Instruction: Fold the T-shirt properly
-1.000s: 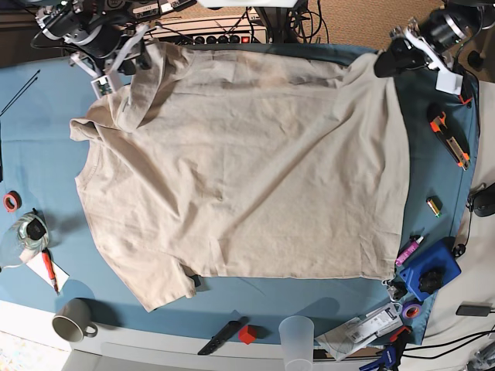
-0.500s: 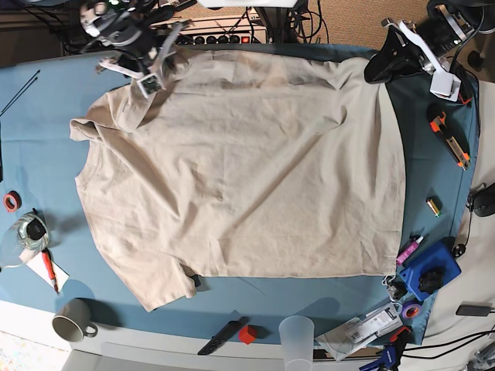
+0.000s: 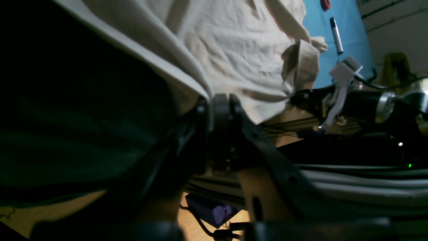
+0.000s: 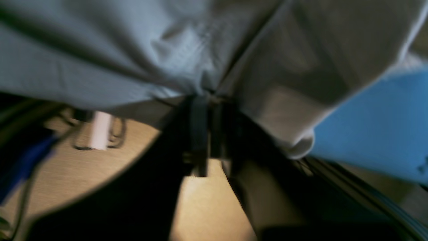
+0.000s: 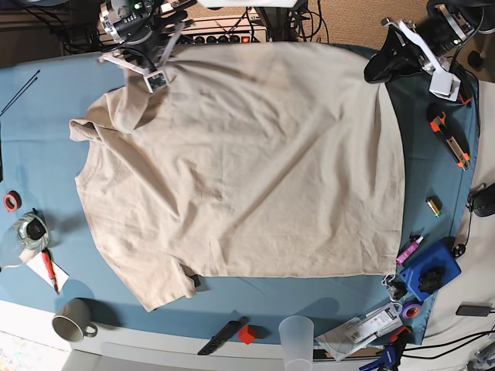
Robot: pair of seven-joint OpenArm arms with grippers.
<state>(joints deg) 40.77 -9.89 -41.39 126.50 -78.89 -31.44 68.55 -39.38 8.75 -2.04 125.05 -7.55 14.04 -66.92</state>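
Note:
The beige T-shirt (image 5: pixel 247 162) lies spread on the blue tablecloth (image 5: pixel 46 116), its far edge pulled straight between both grippers. My left gripper (image 5: pixel 377 69) is at the far right corner of the shirt. In the left wrist view the gripper (image 3: pixel 214 103) is shut on the shirt's edge (image 3: pixel 187 77). My right gripper (image 5: pixel 172 56) is at the far left corner, by the sleeve. In the right wrist view the gripper (image 4: pixel 207 100) is closing on bunched shirt cloth (image 4: pixel 234 50). The collar is not visible.
An orange box cutter (image 5: pixel 449 137), a battery (image 5: pixel 433 205) and a blue object (image 5: pixel 430 270) lie at the right. A clear cup (image 5: pixel 297 334), a red block (image 5: pixel 247 334) and a mug (image 5: pixel 72 320) stand near the front edge. A tape roll (image 5: pixel 11 202) is at the left.
My right gripper has moved down a little at the shirt's corner. The far edge has pulled straight but the folded-over corner is still bunched. My left gripper shifted slightly left.

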